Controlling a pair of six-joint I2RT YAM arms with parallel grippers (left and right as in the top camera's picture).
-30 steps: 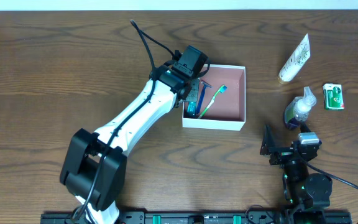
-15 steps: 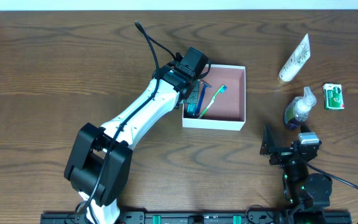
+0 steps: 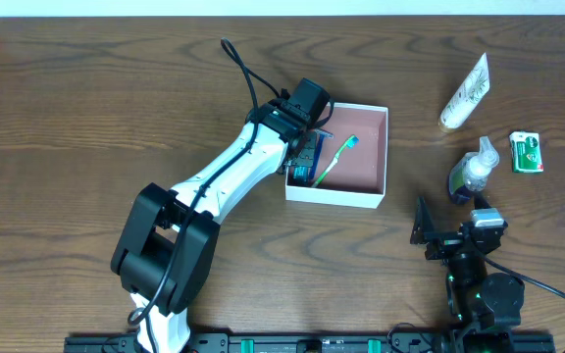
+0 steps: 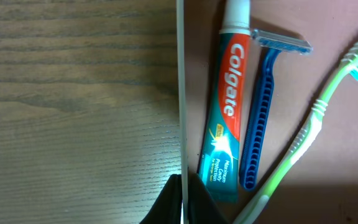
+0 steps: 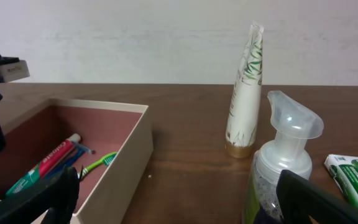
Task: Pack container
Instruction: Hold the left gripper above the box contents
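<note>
The container [image 3: 333, 195], a shallow white-walled box with a dusty pink inside, sits at the table's middle. It holds a Colgate toothpaste tube [image 4: 225, 106], a blue razor [image 4: 260, 112] and a green toothbrush [image 4: 316, 118]. My left gripper [image 3: 295, 157] is shut on the container's thin left wall [image 4: 180, 93], one finger inside and one outside. My right gripper [image 3: 447, 235] is open and empty, raised at the front right, with the container's right wall [image 5: 135, 143] to its left.
A white tube [image 3: 466, 91] stands at the back right. A foam pump bottle [image 3: 472, 172] stands just ahead of the right gripper. A small green packet [image 3: 526, 152] lies to the bottle's right. The table's left half is bare wood.
The left arm's elbow has swung to the right and the gripper has closed on the wall. The container has shifted slightly left. The right arm has not moved.
</note>
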